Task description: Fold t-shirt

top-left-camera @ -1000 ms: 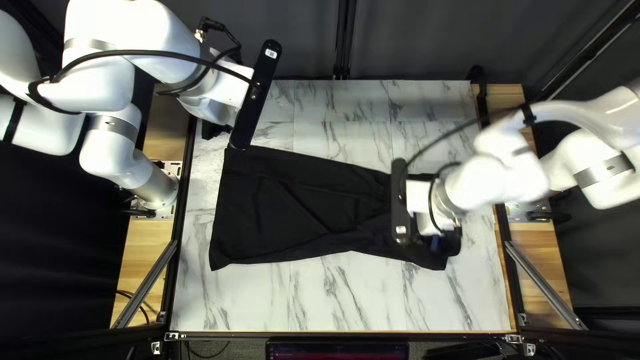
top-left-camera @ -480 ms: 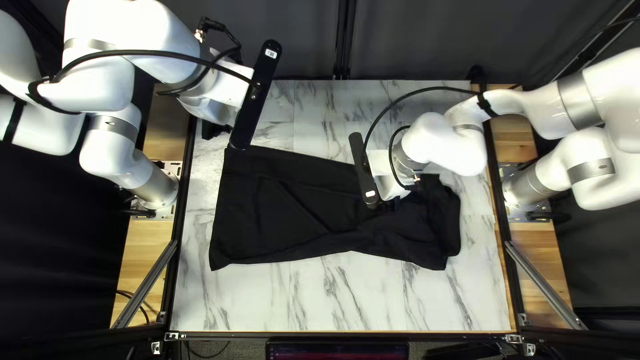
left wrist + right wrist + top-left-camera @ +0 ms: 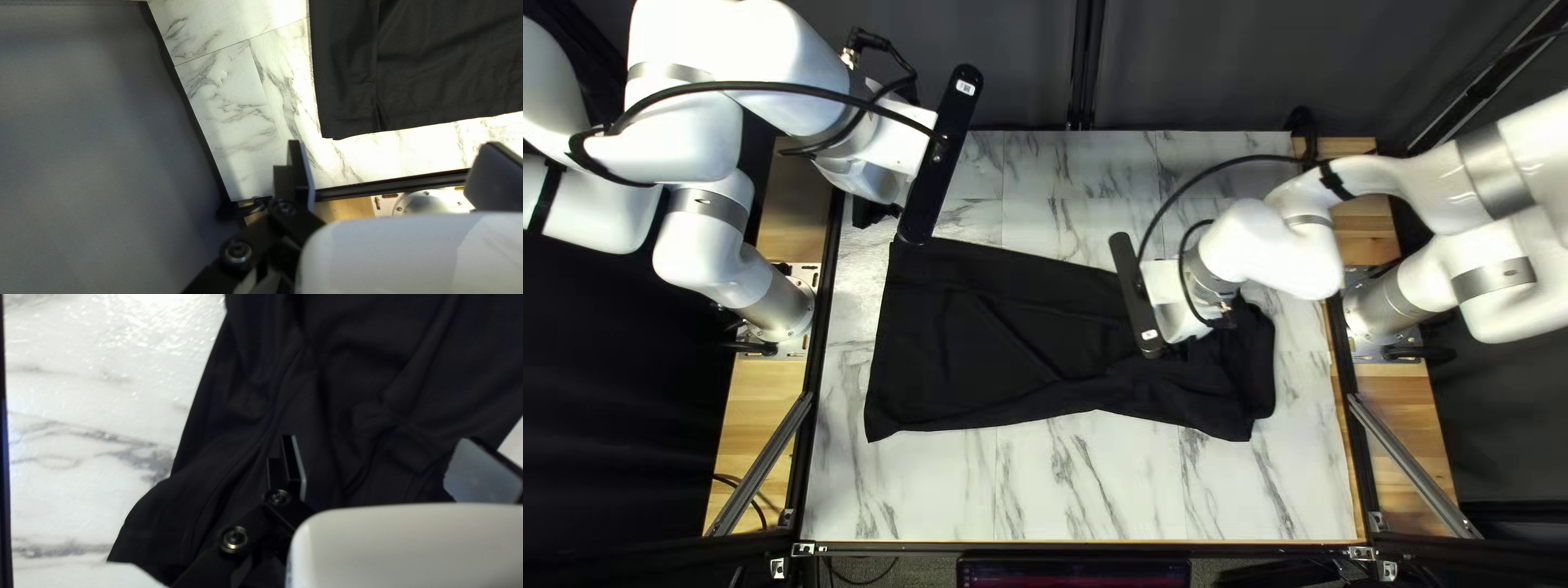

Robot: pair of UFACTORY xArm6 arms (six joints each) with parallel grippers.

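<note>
1. Presently, the black cloth T-shirt [image 3: 991, 338] is lying on the white worktop with grey marble veins [image 3: 1046, 490], extending from its left part towards its right side.
2. The left end of the shirt is wide and rather flat, with a straight edge and some soft creases. The right end is bunched in thick, uneven folds.
3. The left tool [image 3: 870, 209], carried by the white jointed left arm [image 3: 719, 131], is near the far left corner of the worktop. In the left wrist view, its two black fingers stand widely apart and have hold of nothing; a corner of the shirt lies ahead of them.
4. The right tool [image 3: 1228, 317], on the white jointed right arm [image 3: 1285, 248], is above the bunched part of the shirt. In the right wrist view, the fingers are also spread wide. Black cloth is seen beneath and between them, but they do not grip it from two sides. Whether one fingertip touches the cloth, I cannot tell.
5. Behind the far edge of the worktop, I see a dark curtain [image 3: 1220, 65].
</note>
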